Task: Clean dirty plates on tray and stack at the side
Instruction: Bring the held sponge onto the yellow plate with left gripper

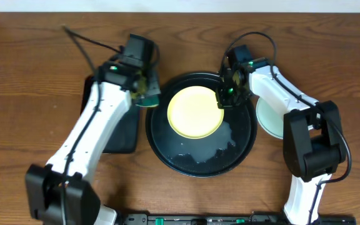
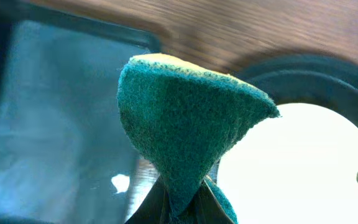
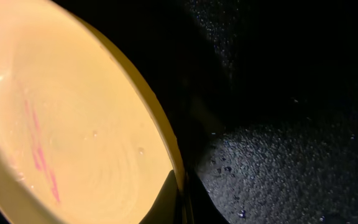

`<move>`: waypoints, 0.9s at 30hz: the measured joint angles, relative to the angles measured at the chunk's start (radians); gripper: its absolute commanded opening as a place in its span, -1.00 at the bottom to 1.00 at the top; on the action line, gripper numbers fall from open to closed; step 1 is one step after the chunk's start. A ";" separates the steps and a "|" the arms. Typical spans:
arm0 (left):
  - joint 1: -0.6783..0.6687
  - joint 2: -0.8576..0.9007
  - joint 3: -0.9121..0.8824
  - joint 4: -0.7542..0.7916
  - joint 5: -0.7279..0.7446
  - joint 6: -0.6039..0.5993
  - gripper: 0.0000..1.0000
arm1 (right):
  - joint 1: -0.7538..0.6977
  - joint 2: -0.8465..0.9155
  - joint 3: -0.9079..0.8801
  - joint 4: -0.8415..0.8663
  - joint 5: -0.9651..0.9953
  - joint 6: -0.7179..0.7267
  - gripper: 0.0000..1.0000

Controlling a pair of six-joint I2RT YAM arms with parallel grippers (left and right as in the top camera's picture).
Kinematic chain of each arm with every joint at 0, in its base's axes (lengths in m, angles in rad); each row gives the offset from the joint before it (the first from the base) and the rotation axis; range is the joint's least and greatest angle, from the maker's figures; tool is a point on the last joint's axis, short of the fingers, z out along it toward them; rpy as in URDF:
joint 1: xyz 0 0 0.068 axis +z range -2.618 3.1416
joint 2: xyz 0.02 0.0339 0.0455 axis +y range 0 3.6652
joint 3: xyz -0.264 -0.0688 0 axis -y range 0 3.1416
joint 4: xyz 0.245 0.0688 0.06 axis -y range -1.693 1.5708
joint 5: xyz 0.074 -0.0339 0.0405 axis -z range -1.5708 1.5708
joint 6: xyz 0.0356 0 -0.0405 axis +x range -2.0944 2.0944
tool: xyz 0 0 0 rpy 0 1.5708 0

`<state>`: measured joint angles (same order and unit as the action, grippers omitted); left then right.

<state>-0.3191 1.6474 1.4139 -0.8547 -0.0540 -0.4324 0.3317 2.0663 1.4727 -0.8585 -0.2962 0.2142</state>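
A pale yellow plate point(image 1: 195, 112) lies in the large round black tray point(image 1: 200, 164). My right gripper point(image 1: 225, 100) is shut on the plate's right rim; the right wrist view shows the rim point(image 3: 160, 124) pinched between the fingers point(image 3: 180, 199), with pink smears on the plate. My left gripper point(image 1: 144, 94) is shut on a green sponge point(image 2: 185, 130) and holds it at the tray's left edge, above the table. A pale mint plate point(image 1: 269, 115) lies on the table right of the tray, partly under the right arm.
A smaller rectangular black tray point(image 1: 122, 134) lies at the left under my left arm, also in the left wrist view point(image 2: 55, 112). Water drops and foam sit on the round tray's floor point(image 1: 211, 153).
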 measured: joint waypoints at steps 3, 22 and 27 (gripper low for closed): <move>-0.036 0.056 0.000 0.026 0.000 -0.028 -0.85 | 0.004 0.005 -0.004 0.020 0.007 0.034 -0.97; -0.176 0.292 0.000 0.187 0.078 -0.069 -0.85 | 0.002 -0.018 -0.132 0.198 -0.010 0.113 -0.98; -0.177 0.369 0.000 0.187 0.093 -0.069 -0.85 | 0.002 -0.019 -0.132 0.199 -0.010 0.116 -0.98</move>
<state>-0.4957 2.0163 1.4136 -0.6682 0.0387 -0.5014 0.3340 2.0476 1.3411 -0.6598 -0.3065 0.3298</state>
